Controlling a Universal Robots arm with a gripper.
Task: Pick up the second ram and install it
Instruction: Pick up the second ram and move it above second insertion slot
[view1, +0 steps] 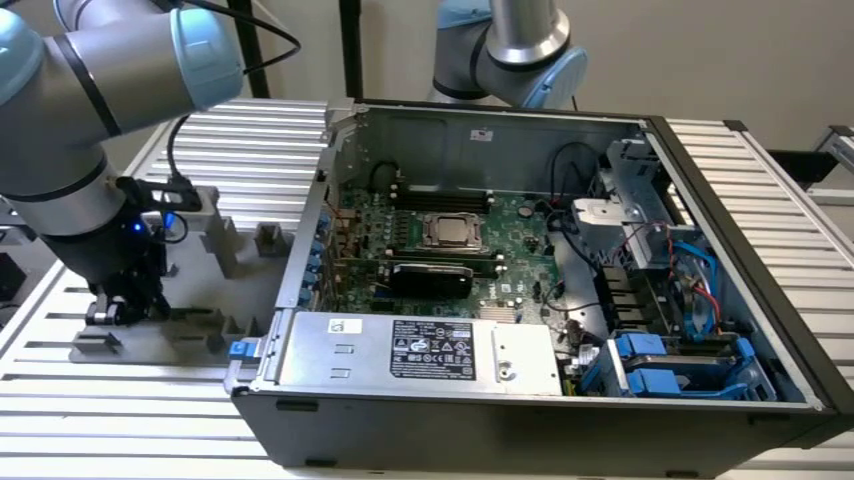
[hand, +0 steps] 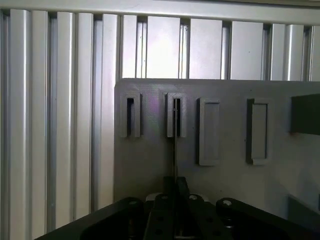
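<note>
The second ram appears edge-on as a thin dark line. It runs from a narrow slot in the grey fixture tray down to my gripper. The black fingers are pressed together on that thin edge, so the gripper is shut on the stick. In the exterior view my gripper is low over the fixture tray, at the exterior view's left of the open computer case. The green motherboard lies inside the case.
Grey upright blocks stand on the tray near my wrist. A silver power supply sits at the case's near side, with cables and blue drive bays at the exterior view's right. A second arm stands behind the case. A ribbed aluminium table lies below.
</note>
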